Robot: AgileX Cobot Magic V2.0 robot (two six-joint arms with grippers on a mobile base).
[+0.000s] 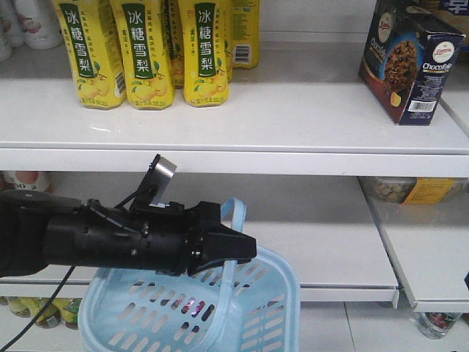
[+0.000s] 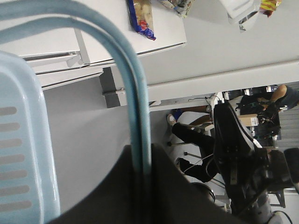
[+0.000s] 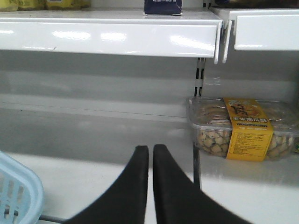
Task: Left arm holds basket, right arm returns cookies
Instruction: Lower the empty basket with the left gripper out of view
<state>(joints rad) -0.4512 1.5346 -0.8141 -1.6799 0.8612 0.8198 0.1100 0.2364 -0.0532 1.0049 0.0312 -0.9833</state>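
The light blue basket (image 1: 249, 308) hangs low in front of the shelves. My left arm (image 1: 110, 238) reaches in from the left, and the left gripper (image 1: 238, 249) is shut on the basket's thin hoop handle (image 1: 236, 213). The left wrist view shows that handle (image 2: 135, 93) running down between the closed jaws of the left gripper (image 2: 141, 170), with the basket's slotted wall (image 2: 21, 154) at left. The navy cookies carton (image 1: 410, 62) stands upright on the top shelf at right, its top visible from above. My right gripper (image 3: 151, 150) is shut and empty, low before the middle shelf.
Yellow pear-drink bottles (image 1: 146, 51) stand on the top shelf (image 1: 278, 117) at left. A clear snack box with a yellow label (image 3: 243, 128) lies on the middle shelf, right of the right gripper. A corner of the basket (image 3: 16, 193) lies at its lower left.
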